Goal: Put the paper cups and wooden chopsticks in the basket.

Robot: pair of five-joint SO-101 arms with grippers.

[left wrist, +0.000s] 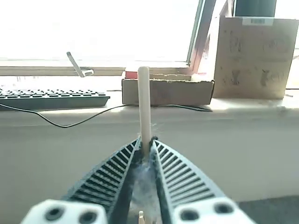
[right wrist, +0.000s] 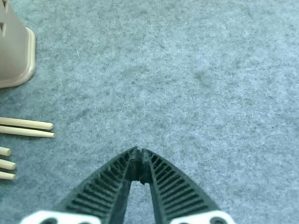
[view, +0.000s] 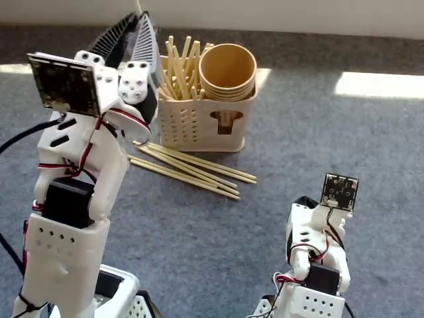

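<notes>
left gripper (left wrist: 146,141) pinching chopstick (left wrist: 144,102), faintly printed cardboard (left wrist: 254,56)

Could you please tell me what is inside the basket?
The basket holds stacked paper cups and a bunch of wooden chopsticks; its wall mostly hides their lower parts.

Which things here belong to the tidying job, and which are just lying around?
Part of the job:
basket
paper cups stacked in it
standing chopsticks in it
loose chopsticks on the carpet
held chopstick in the left tool

Just lying about, on the ledge:
keyboard
cardboard box
cable
</notes>
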